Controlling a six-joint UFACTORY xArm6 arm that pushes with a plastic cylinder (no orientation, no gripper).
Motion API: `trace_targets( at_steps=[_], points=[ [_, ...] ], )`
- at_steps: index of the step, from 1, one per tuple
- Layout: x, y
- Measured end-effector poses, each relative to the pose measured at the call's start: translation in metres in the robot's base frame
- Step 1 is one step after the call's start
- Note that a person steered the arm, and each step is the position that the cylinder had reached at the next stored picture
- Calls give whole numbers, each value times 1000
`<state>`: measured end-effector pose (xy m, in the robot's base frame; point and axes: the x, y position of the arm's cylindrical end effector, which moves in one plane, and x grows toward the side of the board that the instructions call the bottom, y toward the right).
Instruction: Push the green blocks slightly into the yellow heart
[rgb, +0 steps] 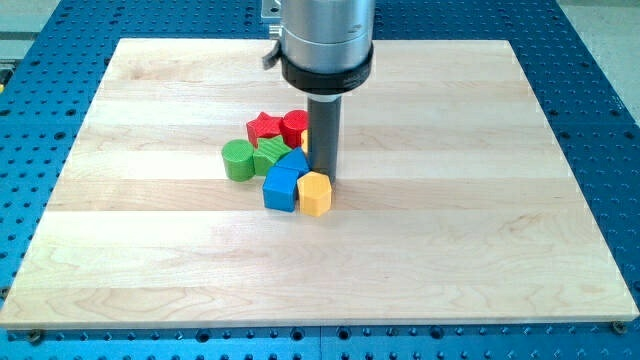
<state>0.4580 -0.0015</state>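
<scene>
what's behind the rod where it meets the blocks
A sliver of yellow block peeks out at the rod's left edge, beside the red blocks. The rest is covered, so its shape cannot be told. My tip sits just behind the yellow hexagon block.

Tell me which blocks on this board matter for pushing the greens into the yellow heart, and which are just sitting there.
Job: green cylinder; green star; yellow heart, mostly hidden behind the rod; my tip, right of the cluster.
Lying about: red star; red block; blue blocks; yellow hexagon.
</scene>
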Motion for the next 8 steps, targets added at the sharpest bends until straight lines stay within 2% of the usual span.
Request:
trace_targets(
  at_steps=[1, 2, 3, 4, 8],
  points=[
    [2, 48],
    [33, 102],
    [97, 88],
    [128, 41],
    [123, -81]
  ],
)
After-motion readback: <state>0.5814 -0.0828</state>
